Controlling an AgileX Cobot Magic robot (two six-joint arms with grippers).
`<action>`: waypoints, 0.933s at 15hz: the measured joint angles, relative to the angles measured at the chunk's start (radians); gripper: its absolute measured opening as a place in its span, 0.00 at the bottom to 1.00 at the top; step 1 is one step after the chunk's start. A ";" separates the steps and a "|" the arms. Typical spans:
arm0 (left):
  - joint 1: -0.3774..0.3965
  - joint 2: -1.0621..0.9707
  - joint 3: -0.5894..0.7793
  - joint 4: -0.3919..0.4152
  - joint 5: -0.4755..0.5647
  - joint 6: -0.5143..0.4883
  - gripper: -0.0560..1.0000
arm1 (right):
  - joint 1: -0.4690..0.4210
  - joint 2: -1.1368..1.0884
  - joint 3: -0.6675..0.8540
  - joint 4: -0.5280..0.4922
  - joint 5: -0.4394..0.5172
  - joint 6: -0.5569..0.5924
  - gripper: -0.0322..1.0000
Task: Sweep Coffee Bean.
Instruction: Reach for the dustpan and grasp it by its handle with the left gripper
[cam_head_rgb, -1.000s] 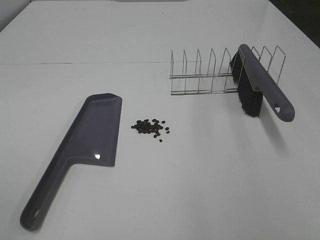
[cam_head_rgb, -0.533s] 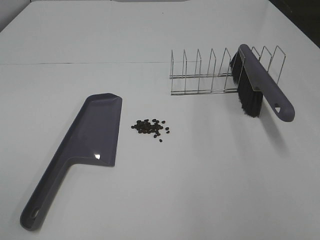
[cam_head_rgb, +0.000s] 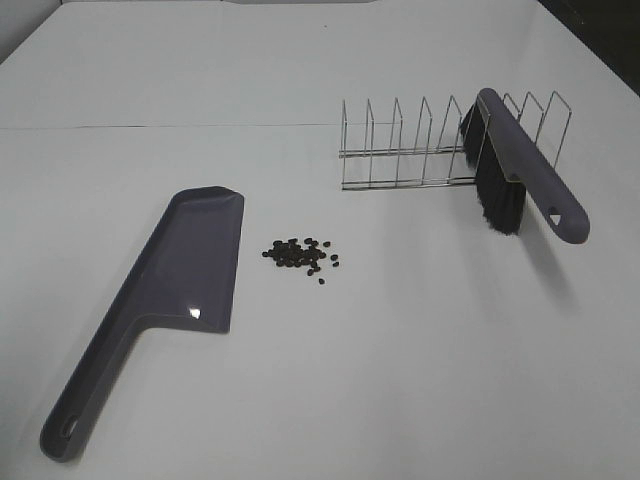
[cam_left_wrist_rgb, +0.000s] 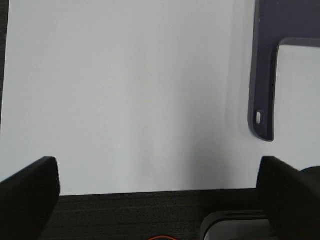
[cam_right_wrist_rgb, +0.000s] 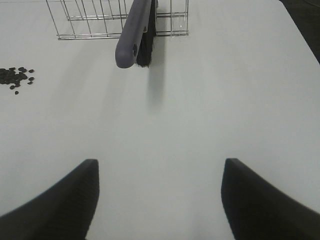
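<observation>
The beans (cam_head_rgb: 302, 255) lie heaped just beside the dustpan (cam_head_rgb: 190, 260). Well beyond the dustpan, the brush (cam_head_rgb: 520, 180) leans in the rack (cam_head_rgb: 400, 150). The left gripper (cam_left_wrist_rgb: 160, 187) gapes wide and the right gripper (cam_right_wrist_rgb: 160, 195) is part open.

Glossy plastic dustpan (cam_head_rgb: 185, 260), wire metal rack (cam_head_rgb: 420, 150), matt table (cam_head_rgb: 400, 350).

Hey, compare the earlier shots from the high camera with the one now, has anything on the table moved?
Nothing visibly changed. The coffee beans lie in the same small pile beside the dustpan, and the brush rests tilted in the wire rack exactly as before. Neither arm shows in the high view, earlier or now.
</observation>
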 joint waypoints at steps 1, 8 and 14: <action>0.000 0.023 -0.016 0.000 0.000 0.000 0.98 | 0.000 0.000 0.000 0.000 0.000 0.000 0.61; -0.049 0.282 -0.024 -0.033 -0.063 -0.141 0.98 | 0.000 0.000 0.000 0.000 0.000 0.000 0.61; -0.281 0.624 -0.025 -0.015 -0.274 -0.251 0.98 | 0.000 0.000 0.000 0.000 0.000 0.000 0.61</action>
